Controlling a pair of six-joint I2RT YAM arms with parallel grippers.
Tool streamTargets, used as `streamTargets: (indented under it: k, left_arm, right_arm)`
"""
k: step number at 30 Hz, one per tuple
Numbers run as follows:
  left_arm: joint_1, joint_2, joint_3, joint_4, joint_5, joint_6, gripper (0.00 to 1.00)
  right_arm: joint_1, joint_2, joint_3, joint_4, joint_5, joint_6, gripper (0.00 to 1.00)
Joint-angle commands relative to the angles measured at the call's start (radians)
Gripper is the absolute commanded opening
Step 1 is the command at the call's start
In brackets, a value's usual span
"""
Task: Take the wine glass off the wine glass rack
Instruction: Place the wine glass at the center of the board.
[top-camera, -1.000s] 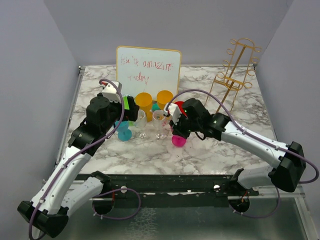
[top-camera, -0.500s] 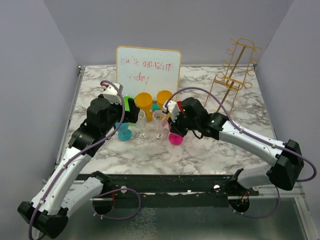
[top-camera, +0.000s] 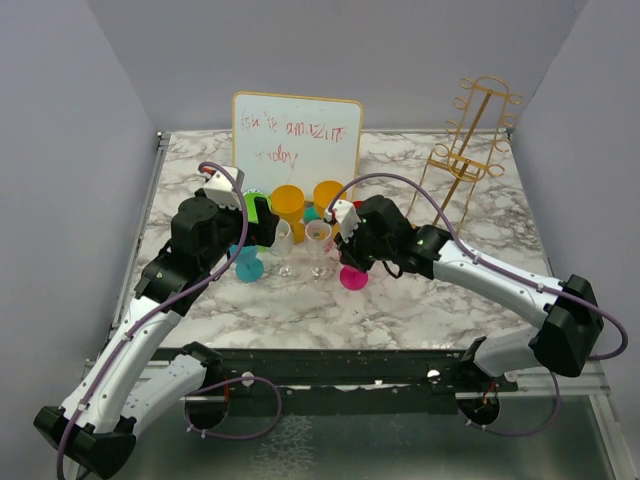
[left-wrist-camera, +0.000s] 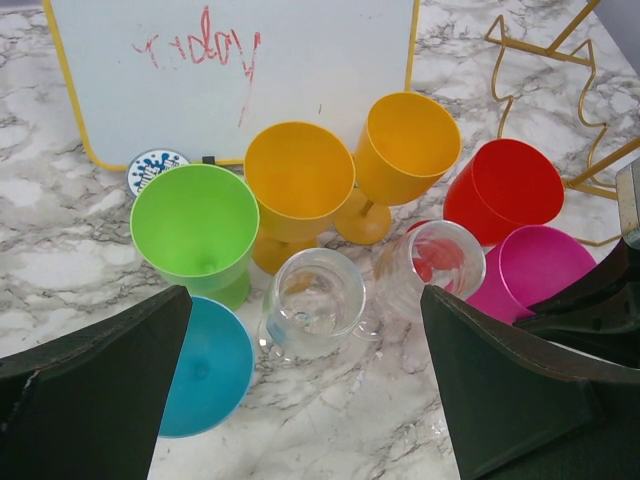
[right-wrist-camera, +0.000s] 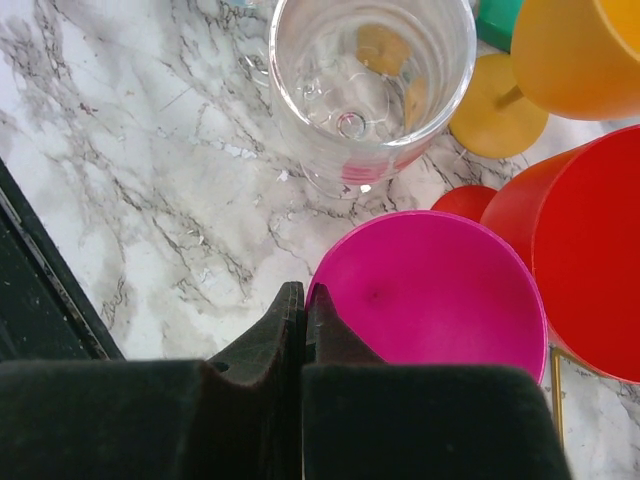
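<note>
The left gripper (left-wrist-camera: 305, 335) gapes wide; a clear glass (left-wrist-camera: 312, 300) stands between its fingers (left-wrist-camera: 90, 400), a blue cup (left-wrist-camera: 205, 365) beside one.

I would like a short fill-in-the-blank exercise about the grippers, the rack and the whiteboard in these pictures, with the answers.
The left gripper is ___.
The right gripper is ___ beside the pink glass.
The wine glass rack holds ___ glasses.
The writing on the whiteboard is ___.
Missing words: open, shut, no, red.
</note>
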Motion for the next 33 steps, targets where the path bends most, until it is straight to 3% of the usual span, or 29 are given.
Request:
streamTargets:
  k: [1, 11, 14, 18, 28, 33]
  left_arm:
    - [0.004, -0.015, -0.008, 0.023, -0.009, -0.013, 0.99]
    - [0.004, -0.015, -0.012, 0.032, 0.010, -0.024, 0.99]
    - [0.004, -0.011, -0.008, 0.028, 0.023, -0.016, 0.99]
    - [0.004, 0.002, -0.001, 0.020, 0.045, -0.021, 0.99]
    - [0.004, 0.001, 0.002, 0.019, 0.043, -0.019, 0.99]
    - [0.004, 0.008, 0.015, 0.015, 0.063, -0.017, 0.99]
  right_arm:
    - [0.006, -0.017, -0.020, 0.057, 0.044, 0.024, 0.00]
    - [0.005, -0.002, -0.026, 0.094, 0.048, 0.055, 0.02]
    - [0.006, 0.006, -0.025, 0.089, 0.024, 0.048, 0.14]
    - [0.007, 0.029, 0.008, 0.027, 0.041, 0.050, 0.23]
    - [0.006, -0.004, 0.024, 0.035, 0.023, 0.035, 0.36]
    - [0.007, -0.058, 0.016, 0.080, 0.001, 0.049, 0.59]
